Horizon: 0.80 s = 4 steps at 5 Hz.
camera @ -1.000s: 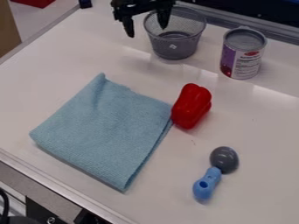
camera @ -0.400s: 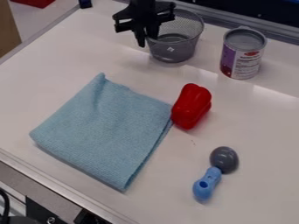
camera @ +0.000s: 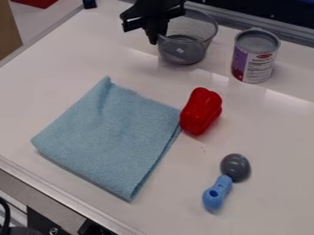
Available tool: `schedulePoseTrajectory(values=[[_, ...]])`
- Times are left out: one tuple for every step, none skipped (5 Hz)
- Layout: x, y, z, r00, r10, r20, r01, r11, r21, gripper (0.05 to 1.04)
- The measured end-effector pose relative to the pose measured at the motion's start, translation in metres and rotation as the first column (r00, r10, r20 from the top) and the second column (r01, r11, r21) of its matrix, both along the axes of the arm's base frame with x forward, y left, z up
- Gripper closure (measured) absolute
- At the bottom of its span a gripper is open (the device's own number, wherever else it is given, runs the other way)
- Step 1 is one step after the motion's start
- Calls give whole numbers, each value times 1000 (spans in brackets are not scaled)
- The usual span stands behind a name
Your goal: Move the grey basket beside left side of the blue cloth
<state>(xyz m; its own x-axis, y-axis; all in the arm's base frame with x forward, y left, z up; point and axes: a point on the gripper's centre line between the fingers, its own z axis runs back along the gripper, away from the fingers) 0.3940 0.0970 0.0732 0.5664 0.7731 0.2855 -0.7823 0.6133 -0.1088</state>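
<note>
The fingers (camera: 153, 36) were clenched on the left side of the basket's rim, close together and pointing down. The black gripper (camera: 157, 41) hung from the far edge of the view, left of the basket's middle. The basket (camera: 186, 51), a grey mesh one, stood upright at the far side of the tabletop (camera: 270, 133), beyond the cloth (camera: 110, 137) and well apart from it; it was not at the cloth's left side.

The cloth, light blue and folded, lay flat in the left half of the scene, one corner pointing to the far side and another to the near side. At its right corner lay a red pepper (camera: 201, 111), right up against the cloth or just beside it; which of the two could not be told.

Right of the basket and apart from it, a can (camera: 255, 62) stood upright, its label part purple and part white. In the near right part lay a spoon (camera: 218, 193), its grey bowl towards the far side and its blue handle slanting nearer and to the left. A metal edge (camera: 61, 196) ran along the near left side of the tabletop.
</note>
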Motion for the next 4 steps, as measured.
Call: schedulePoseTrajectory(values=[[-12,9,12,998,51,29,-50,998,-33,1026],[-37,23,29,995,56,86,-55,998,-17,1026],[-56,40,45,984,57,168,-56,998,-8,1026],[-68,55,41,985,33,168,-33,999,1,1026]])
